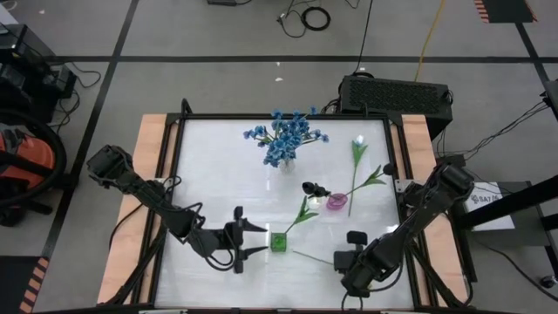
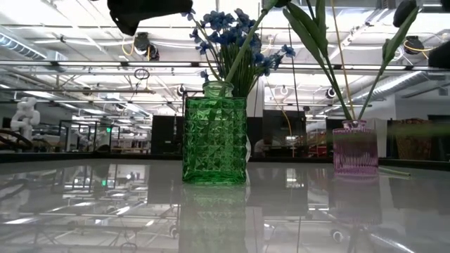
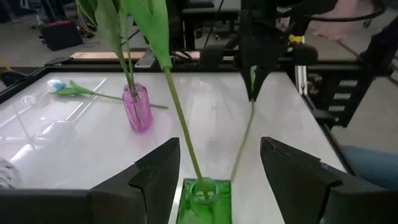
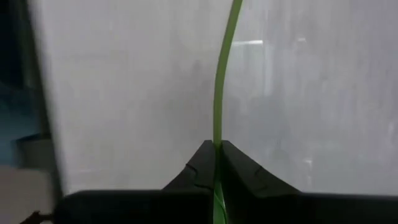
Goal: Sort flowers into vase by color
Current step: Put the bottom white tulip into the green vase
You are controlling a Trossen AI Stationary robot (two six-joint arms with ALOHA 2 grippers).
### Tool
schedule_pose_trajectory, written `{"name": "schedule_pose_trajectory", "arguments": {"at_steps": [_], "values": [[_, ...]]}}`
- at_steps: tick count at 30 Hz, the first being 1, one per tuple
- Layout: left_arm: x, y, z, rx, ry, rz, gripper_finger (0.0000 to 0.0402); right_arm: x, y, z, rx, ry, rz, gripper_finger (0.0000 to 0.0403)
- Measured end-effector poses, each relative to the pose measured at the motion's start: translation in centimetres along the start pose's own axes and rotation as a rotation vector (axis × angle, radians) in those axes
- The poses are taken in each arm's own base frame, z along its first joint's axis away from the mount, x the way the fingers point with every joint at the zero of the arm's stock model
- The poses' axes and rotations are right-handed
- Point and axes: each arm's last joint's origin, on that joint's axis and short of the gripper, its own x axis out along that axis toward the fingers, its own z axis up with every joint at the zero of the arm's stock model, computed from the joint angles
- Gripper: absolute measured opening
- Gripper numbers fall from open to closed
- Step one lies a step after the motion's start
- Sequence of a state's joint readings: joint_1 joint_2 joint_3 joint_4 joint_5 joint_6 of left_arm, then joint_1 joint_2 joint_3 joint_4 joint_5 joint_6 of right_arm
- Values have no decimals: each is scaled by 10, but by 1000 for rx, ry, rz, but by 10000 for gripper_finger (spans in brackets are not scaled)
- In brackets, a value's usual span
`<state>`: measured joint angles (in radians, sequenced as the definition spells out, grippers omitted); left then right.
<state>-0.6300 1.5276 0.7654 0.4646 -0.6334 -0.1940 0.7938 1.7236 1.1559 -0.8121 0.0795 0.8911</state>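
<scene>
A green glass vase [image 1: 278, 242] stands near the table's front and holds one leafy stem [image 3: 180, 118]. My left gripper [image 1: 263, 241] is open and lies level. Its fingers stop just short of the vase without touching it. My right gripper [image 1: 340, 261], right of the vase, points down and is shut on a bare green flower stem [image 3: 244, 140]. No blossom shows on that stem. A pink vase [image 1: 336, 202] holds leafy stems, with a dark bud [image 1: 311, 187] beside it. Blue flowers [image 1: 285, 135] stand in a vase at the back. A white tulip [image 1: 357, 144] lies on the table. My right gripper pinches the thin green stem [image 4: 217, 134] between its two fingers, coming from above with the fingers across it. The stem hangs slanting below the fingers, and its lower end [image 1: 296, 252] reaches toward the foot of the green vase. Whether that end touches the table, I cannot tell.
Wooden rails [image 1: 148, 174] border the white table on the left and right. A black box [image 1: 394, 94] stands beyond the far right corner. Bare tabletop [image 1: 209, 174] lies on the left half.
</scene>
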Motion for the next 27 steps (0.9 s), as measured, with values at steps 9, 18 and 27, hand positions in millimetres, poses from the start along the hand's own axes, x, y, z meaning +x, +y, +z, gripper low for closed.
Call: {"name": "schedule_pose_trajectory", "arguments": {"at_steps": [9,18,27], "values": [[2,-15,26,41,-97,-55,231,-61,18,18,-26,-60,11,2],[18,-55,83,183,-52,-86,231,-97,18,40,-43,-129,51,3],[42,-74,105,221,25,-148,239,-105,14,51,-48,-150,65,4]]}}
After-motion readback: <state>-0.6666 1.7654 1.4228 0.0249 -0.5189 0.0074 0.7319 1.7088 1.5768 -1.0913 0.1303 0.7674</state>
